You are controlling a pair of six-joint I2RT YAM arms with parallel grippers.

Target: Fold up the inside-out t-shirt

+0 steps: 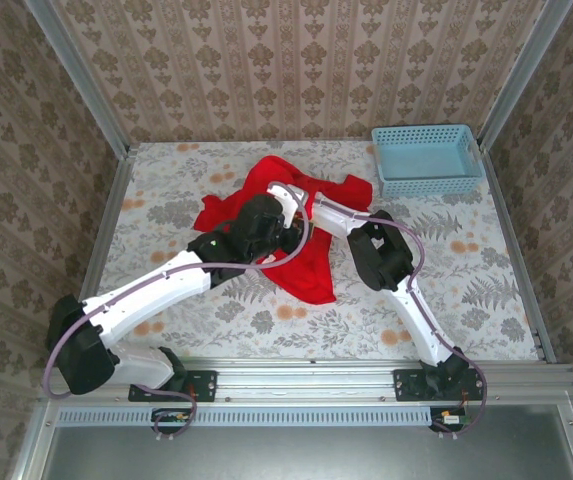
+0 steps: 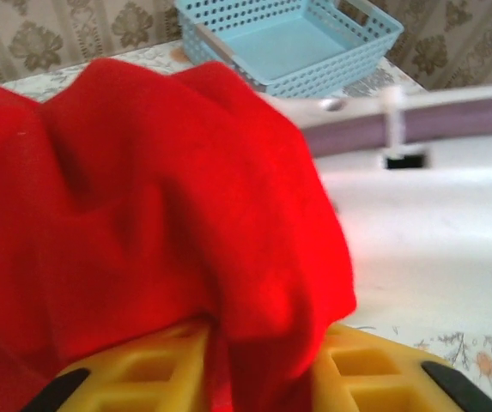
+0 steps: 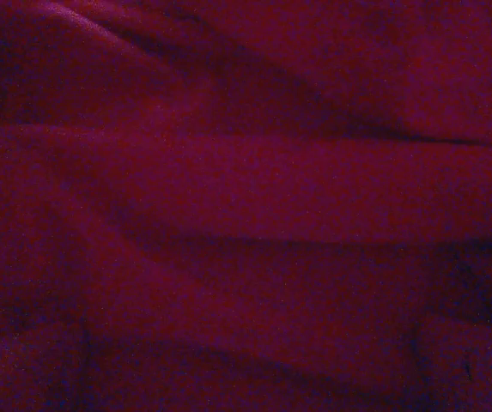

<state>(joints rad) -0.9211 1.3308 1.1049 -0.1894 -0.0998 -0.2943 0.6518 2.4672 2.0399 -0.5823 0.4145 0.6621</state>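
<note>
At the near edge the two arm bases sit bolted to a metal rail; beyond it lies the table [image 1: 486, 290], covered in a pale floral cloth. The left arm [image 1: 156, 285] slants up from the near left corner and the right arm [image 1: 396, 260] bends in from the right; both meet over the inside-out t-shirt [image 1: 311, 270], which lies crumpled at the middle of the table, slightly toward the far side, one flap trailing toward the near edge. The arms' dark wrists cover the centre of the shirt in the overhead view. In the left wrist view the right arm's white link and purple cable cross just beyond the raised red cloth [image 2: 142, 215]. Further off, at the far right corner, stands a light-blue basket [image 1: 426, 160], well apart from the shirt; patterned walls close the table in on three sides.

The left gripper [image 2: 258, 373] shows its yellow fingers [image 2: 142, 373] drawn nearly together with a fold of the shirt pinched between them, the cloth heaped up above them. The right gripper [image 1: 286, 197] is pressed down into the shirt; its camera sees dark red folds [image 3: 246, 206] at close range; its jaws stand wide apart, and I cannot tell whether they touch or hold any cloth.
</note>
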